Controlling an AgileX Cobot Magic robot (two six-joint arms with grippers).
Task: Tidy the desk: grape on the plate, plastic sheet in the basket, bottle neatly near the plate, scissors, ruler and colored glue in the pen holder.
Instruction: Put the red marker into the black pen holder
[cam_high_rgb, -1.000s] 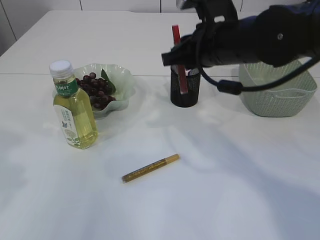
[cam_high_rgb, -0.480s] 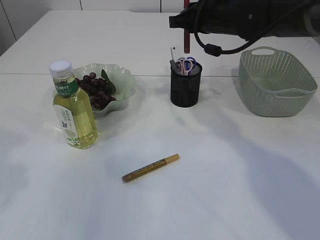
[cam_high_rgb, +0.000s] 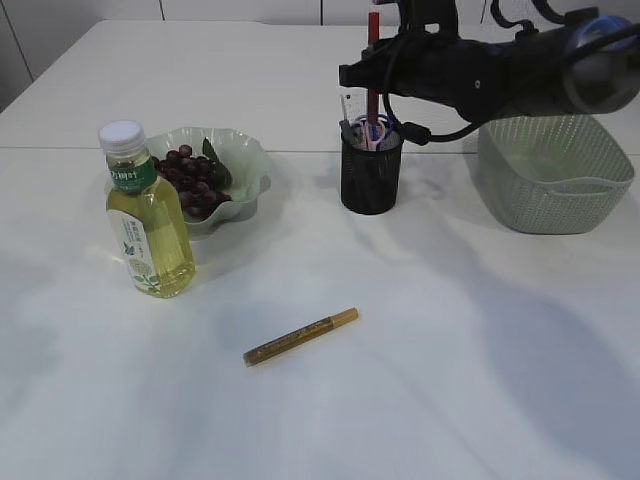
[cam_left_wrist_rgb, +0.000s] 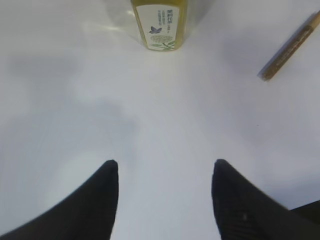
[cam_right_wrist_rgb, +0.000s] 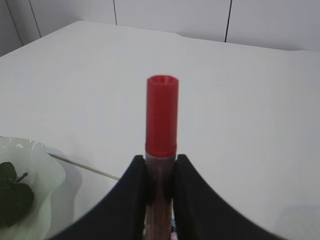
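My right gripper (cam_high_rgb: 372, 72) (cam_right_wrist_rgb: 160, 159) is shut on a red-capped colored glue pen (cam_high_rgb: 372, 100) (cam_right_wrist_rgb: 161, 115), held upright with its lower end at the mouth of the black mesh pen holder (cam_high_rgb: 370, 180). Scissors (cam_high_rgb: 379, 127) and a clear ruler (cam_high_rgb: 346, 108) stand in the holder. A gold glue pen (cam_high_rgb: 301, 336) (cam_left_wrist_rgb: 290, 47) lies on the table in front. The grape (cam_high_rgb: 190, 180) sits on the green plate (cam_high_rgb: 250, 160). The bottle (cam_high_rgb: 148, 215) (cam_left_wrist_rgb: 160, 22) stands beside the plate. My left gripper (cam_left_wrist_rgb: 165, 165) hovers open over bare table. The plastic sheet is out of view.
A green basket (cam_high_rgb: 550, 190) stands at the right, partly behind my right arm. White table stretches around the gold pen and toward the front edge.
The right arm moved forward with the red glue. The glue went from tilted in front of the holder to upright over it.
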